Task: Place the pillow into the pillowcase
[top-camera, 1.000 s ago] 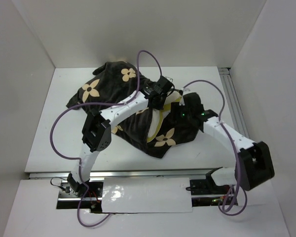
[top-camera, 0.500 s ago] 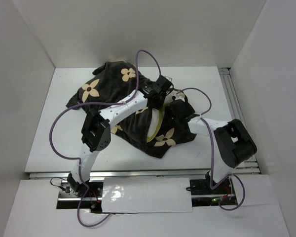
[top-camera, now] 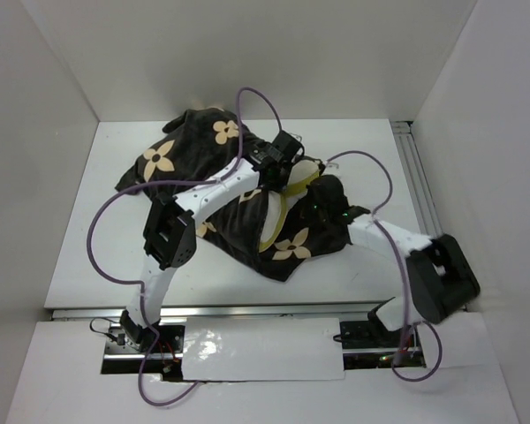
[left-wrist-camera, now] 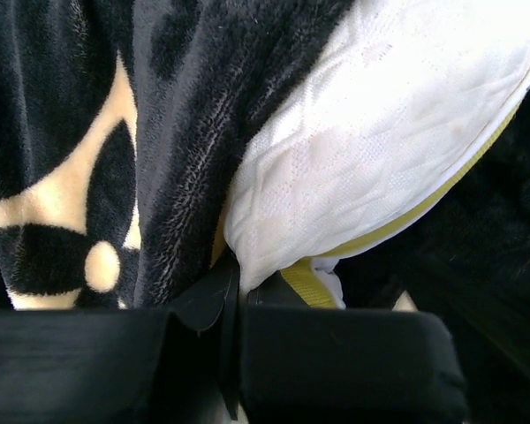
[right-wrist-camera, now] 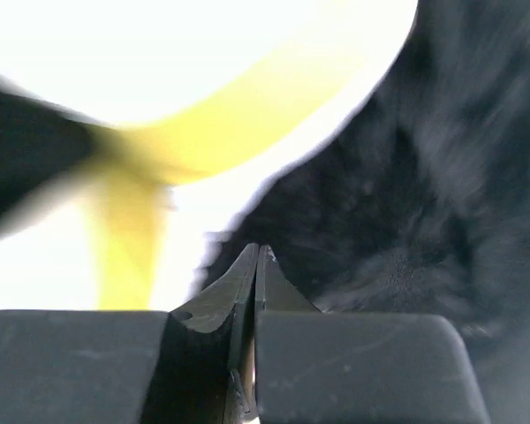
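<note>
Right gripper [right-wrist-camera: 258, 253] has closed between pillow [right-wrist-camera: 203, 44] and pillowcase [right-wrist-camera: 397, 177].

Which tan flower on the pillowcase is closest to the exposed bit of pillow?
The flower on the near-right flap, right beside the pillow's yellow edge; the other two clear flowers sit on the far-left side.

Readable text: none in any view.
pillowcase [top-camera: 238, 234]: tan flower print only, no lettering.
pillow [left-wrist-camera: 380, 150]: plain quilted cream, no legible tag.
robot arms [top-camera: 221, 190]: no readable markings.
</note>
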Tool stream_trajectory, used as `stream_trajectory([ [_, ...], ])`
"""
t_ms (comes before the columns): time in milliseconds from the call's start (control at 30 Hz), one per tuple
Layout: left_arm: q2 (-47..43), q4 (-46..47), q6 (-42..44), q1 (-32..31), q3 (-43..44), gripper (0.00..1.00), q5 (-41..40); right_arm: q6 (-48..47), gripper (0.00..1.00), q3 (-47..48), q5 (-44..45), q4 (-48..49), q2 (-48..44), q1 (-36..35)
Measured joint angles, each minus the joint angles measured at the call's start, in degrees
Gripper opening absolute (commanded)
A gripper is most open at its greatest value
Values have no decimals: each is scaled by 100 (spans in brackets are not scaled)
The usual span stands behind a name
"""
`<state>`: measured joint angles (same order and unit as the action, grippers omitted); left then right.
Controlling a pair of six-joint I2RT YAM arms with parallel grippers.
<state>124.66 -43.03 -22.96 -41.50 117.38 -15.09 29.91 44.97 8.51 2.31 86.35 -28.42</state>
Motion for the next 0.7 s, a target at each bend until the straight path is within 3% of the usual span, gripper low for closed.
stream_trajectory([
  [167, 0, 0, -83, 118, 0, 0, 87, -151, 0, -13, 179, 59, -1709, 17],
  [300, -120, 90, -125, 197, -151, 0, 192, -278, 0, 52, 214, -4, -1880, 166],
  [367, -262, 127, -122, 212, -289, 0, 216, -345, 19, 52, 264, -118, -1650, 229],
  [433, -426, 116, -120, 225, -378, 0, 223, -518, 19, 61, 245, -254, -1357, 343],
  [700, -1287, -7, -63, 295, -437, 0, -11, -1043, 55, 197, -365, -393, -713, 579],
])
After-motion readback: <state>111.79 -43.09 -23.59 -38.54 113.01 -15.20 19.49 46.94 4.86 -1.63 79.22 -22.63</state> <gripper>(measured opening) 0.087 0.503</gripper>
